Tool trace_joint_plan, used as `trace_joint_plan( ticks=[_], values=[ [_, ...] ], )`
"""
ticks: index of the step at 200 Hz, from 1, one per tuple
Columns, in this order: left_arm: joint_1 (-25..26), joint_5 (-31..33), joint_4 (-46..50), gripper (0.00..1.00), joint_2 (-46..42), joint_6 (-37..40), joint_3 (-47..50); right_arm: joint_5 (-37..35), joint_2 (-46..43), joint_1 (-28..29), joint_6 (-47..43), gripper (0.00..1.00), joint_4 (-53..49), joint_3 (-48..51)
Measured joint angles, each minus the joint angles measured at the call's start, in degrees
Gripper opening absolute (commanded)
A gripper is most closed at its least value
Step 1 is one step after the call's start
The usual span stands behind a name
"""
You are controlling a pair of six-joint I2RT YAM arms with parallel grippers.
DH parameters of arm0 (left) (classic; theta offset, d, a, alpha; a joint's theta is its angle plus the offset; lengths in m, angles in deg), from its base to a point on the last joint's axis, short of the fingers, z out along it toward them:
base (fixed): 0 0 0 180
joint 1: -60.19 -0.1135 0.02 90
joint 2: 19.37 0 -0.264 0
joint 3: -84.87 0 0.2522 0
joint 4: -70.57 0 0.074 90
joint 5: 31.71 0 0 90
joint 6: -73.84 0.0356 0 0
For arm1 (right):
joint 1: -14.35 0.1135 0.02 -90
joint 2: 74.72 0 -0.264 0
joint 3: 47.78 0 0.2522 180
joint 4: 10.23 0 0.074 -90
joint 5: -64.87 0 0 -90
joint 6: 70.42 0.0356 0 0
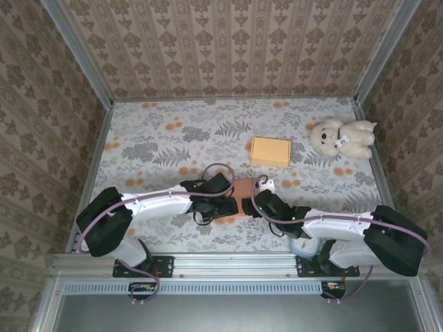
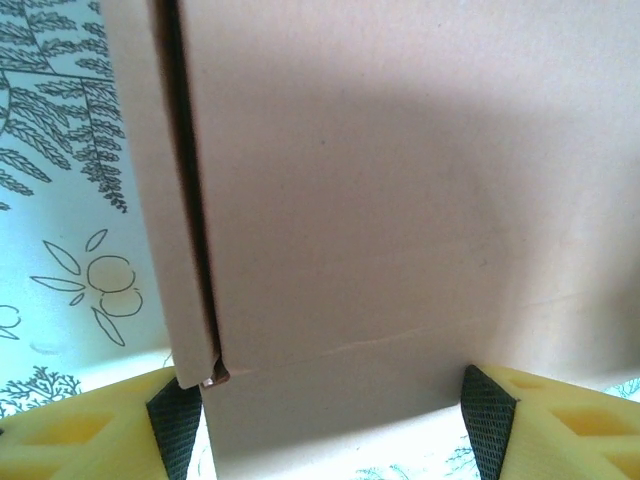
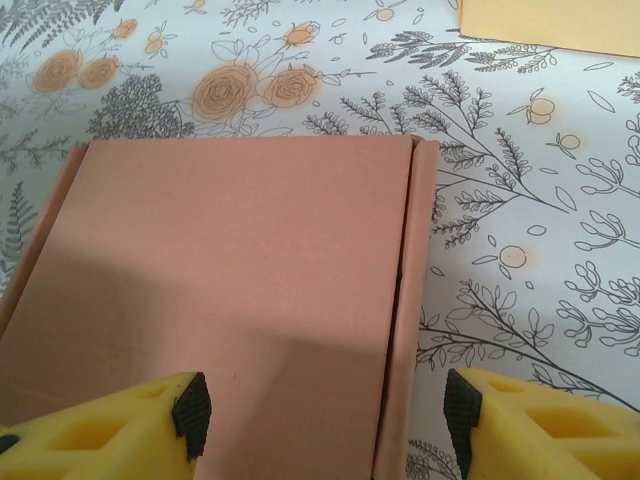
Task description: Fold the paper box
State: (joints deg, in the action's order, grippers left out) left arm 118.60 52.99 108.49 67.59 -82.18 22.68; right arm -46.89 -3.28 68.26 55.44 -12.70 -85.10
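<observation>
Progress first, from the biggest thing down. Table [image 1: 138, 149] carries the paper box [image 1: 243, 193] at the middle of its near edge. Looks mostly folded: reads as a closed, flat box with the lid [image 3: 230, 260] down over the body. Shows a dark slit along one side wall [image 3: 410, 280], so probably wants that edge tucked or pressed home yet. Also holds a yellow box [image 1: 270, 151] lying flat past the middle and a plush bear [image 1: 344, 137] near the far right corner, both well apart from the work.

Left arm [image 1: 152, 203] and right arm [image 1: 339, 223] reach inward, low along the near edge, to meet at the paper box from either side. Left gripper [image 2: 320, 430] straddles the paper box, pads [image 2: 178, 432] right at the cardboard on both sides; cannot tell whether pinching or merely bracketing. Right gripper [image 3: 322, 412] hovers over the lid, spread and released, holding nothing, with one fingertip [image 3: 458, 408] just beside the side wall and the other above the lid.
</observation>
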Motion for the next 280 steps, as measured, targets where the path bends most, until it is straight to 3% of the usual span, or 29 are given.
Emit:
trace_joint_plan(
  ticks=[206, 280],
  values=[
    [-0.07, 0.46, -0.17, 0.72, -0.24, 0.00, 0.26, 1.07, -2.40, 1.75, 1.88, 0.64, -2.10, 5.55],
    [-0.76, 2.75, -0.55, 0.79, -4.87, 0.02, 0.48, 1.90, -5.05, 1.75, 2.03, 0.67, -2.34, 5.57]
  ],
)
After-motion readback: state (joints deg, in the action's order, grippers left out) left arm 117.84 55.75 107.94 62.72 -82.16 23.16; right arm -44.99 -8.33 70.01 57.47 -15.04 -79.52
